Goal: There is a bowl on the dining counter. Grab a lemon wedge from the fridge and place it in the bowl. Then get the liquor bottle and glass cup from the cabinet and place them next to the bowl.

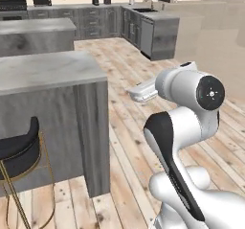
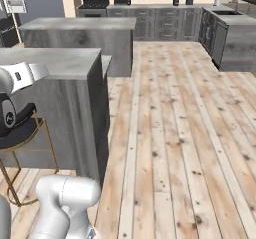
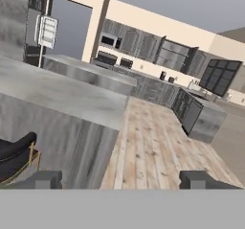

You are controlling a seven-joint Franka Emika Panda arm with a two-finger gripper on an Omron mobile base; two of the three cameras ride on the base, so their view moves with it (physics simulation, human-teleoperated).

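Gripper (image 3: 122, 179) is hanging w/ fingers wide, empty, facing the dining counter (image 3: 57, 91). Lemon wedge prob. light, soft, slippery, so I'm expecting a gentle pinch across its flanks.

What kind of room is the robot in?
It looks like a kitchen. There is a black stove against the far wall, a row of dark grey wood-grain drawer cabinets under a counter, and a black cushioned stool with thin gold legs pulled up to a long grey marbled counter.
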